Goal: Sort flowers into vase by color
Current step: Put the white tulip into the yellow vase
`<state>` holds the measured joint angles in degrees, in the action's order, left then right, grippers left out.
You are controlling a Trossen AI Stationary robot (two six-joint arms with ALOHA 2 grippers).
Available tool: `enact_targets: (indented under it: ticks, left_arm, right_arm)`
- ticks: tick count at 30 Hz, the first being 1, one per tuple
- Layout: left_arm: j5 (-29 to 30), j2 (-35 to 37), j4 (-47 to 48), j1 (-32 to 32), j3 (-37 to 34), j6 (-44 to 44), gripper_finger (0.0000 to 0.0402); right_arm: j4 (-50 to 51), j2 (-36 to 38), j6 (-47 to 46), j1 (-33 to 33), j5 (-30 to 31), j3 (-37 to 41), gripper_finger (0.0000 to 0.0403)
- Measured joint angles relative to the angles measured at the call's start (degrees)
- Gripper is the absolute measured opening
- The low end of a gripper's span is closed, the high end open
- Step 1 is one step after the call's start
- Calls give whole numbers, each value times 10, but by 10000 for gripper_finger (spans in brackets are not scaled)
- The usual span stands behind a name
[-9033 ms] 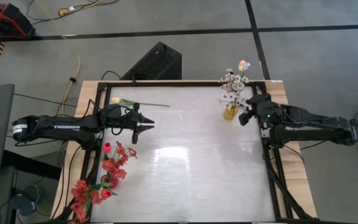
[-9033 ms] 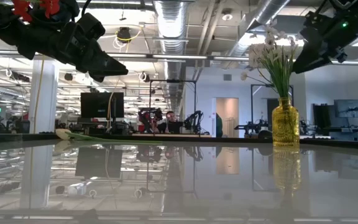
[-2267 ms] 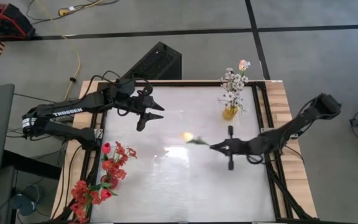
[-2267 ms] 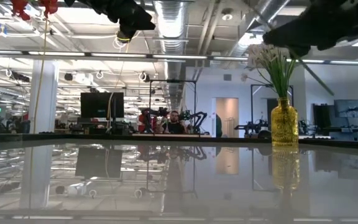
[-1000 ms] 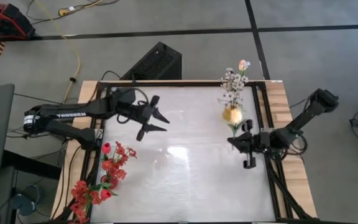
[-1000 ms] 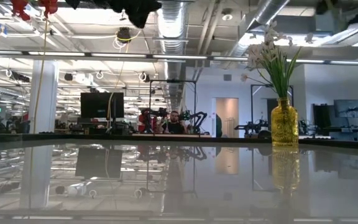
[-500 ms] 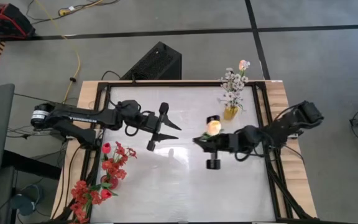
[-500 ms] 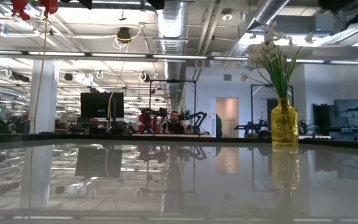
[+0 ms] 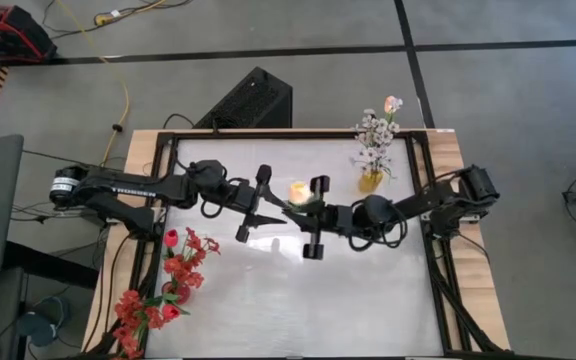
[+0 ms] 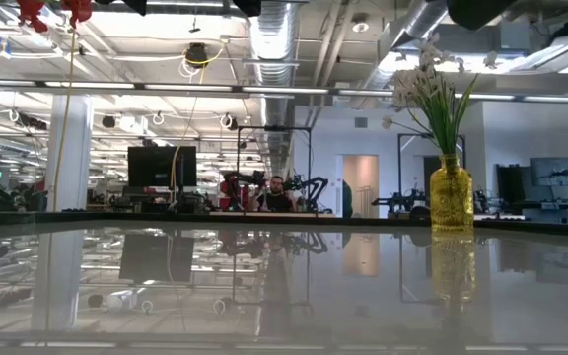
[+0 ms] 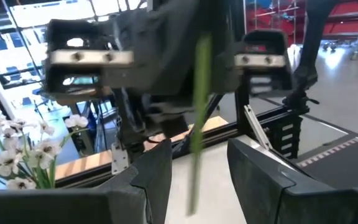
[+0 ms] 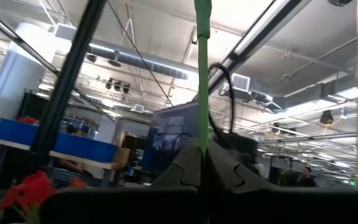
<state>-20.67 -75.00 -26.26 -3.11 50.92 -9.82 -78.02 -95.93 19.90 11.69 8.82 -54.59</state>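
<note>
The peach tulip point(image 9: 297, 191) hangs mid-surface, its stem pinched in the right end effector point(image 9: 313, 215), facing the left end effector point(image 9: 250, 207), whose fingers are spread apart.

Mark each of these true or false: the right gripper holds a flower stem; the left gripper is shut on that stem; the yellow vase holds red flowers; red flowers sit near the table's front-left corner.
1. The right gripper holds the peach tulip by its stem: true.
2. The left gripper is shut on that stem: false, it is open.
3. The yellow vase holds red flowers: false, it holds white blossoms.
4. Red flowers sit near the table's front-left corner: true.
</note>
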Motion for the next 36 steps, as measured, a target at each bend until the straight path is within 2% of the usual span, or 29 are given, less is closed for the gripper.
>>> enact_targets:
  ticks: [6, 13, 19, 26, 31, 36]
  left_arm:
    - [24, 0, 4, -7, 0, -4, 146]
    - [-7, 0, 8, -25, 0, -3, 142]
    - [-14, 0, 15, -32, 0, -2, 100]
    - [-9, 0, 13, -49, 0, -2, 12]
    - [-11, 0, 11, -58, 0, 20, 2]
    - [-12, 0, 12, -57, 0, 27, 0]
  right_arm:
    - [-5, 0, -14, -22, -1, 0, 25]
    - [-4, 0, -59, -54, -42, 1, 25]
    - [-10, 0, -65, -68, -47, 1, 25]
    - [-23, 0, -65, -70, -48, 1, 25]
    - [-15, 1, -64, -70, -48, 1, 34]
    - [-2, 1, -64, -70, -46, 1, 71]
